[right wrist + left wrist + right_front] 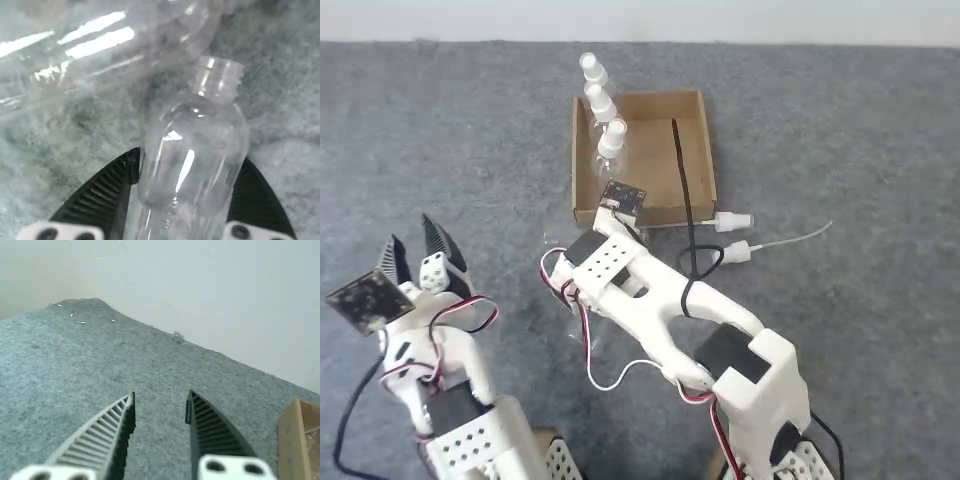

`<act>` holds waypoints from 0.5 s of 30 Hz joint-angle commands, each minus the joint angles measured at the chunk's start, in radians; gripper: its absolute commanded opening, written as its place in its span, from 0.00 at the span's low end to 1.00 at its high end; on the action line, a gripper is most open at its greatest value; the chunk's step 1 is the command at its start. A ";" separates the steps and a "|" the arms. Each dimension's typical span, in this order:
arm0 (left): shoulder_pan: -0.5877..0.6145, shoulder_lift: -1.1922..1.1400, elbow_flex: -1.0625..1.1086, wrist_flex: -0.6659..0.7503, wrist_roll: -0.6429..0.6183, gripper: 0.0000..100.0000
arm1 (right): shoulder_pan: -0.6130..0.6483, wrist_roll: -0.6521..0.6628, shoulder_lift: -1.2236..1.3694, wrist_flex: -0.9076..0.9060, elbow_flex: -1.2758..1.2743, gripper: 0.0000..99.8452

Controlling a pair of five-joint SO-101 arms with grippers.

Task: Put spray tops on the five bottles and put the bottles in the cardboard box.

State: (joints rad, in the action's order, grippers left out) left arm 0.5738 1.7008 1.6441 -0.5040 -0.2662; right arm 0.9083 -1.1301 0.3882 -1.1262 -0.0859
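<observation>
The right gripper (190, 157) has its two black fingers (112, 192) spread about a bottle's width. One finger lies against each side of an uncapped bottle (197, 125) on the grey mat (860, 120), and the bottle's threaded neck points away from the wrist. A second bottle (90, 55), also clear, lies across just beyond that neck.

In the high view this arm reaches from the lower right to the centre of the frame, with its wrist at the lower edge of the box (650, 175). The box sits at upper centre, and three capped bottles (601, 100) stand in a row along its left wall. Two spray tops (732, 221) lie on the mat just right of the box's lower right corner.

The left gripper (410, 232), at lower left, has its fingers (105, 440) partly open over the mat and holds nothing.
</observation>
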 commanded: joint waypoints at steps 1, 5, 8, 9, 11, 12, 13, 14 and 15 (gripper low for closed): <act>-0.002 0.023 -0.013 0.029 0.005 0.16 | 0.012 0.014 -0.090 -0.050 0.012 0.24; -0.002 0.023 -0.013 0.029 0.005 0.16 | 0.012 0.014 -0.124 -0.085 0.012 0.24; -0.002 0.023 -0.013 0.029 0.005 0.16 | 0.012 0.051 -0.136 -0.097 0.012 0.18; -0.002 0.023 -0.013 0.029 0.005 0.16 | 0.012 0.069 -0.136 -0.097 0.012 0.15; -0.002 0.023 -0.013 0.029 0.005 0.16 | 0.010 0.095 -0.136 -0.094 0.012 0.09; -0.002 0.023 -0.013 0.029 0.005 0.16 | 0.010 0.107 -0.136 -0.094 0.012 0.06; -0.002 0.023 -0.013 0.029 0.005 0.16 | 0.012 0.123 -0.136 -0.096 0.012 0.05; -0.002 0.023 -0.013 0.029 0.005 0.16 | 0.013 0.140 -0.136 -0.097 0.012 0.04; -0.002 0.023 -0.013 0.029 0.005 0.16 | 0.013 0.160 -0.136 -0.099 0.012 0.03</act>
State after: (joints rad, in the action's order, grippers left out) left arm 0.5738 1.7008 1.6441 -0.5040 -0.2662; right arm 0.9160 -1.0273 0.3376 -1.2137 -0.0859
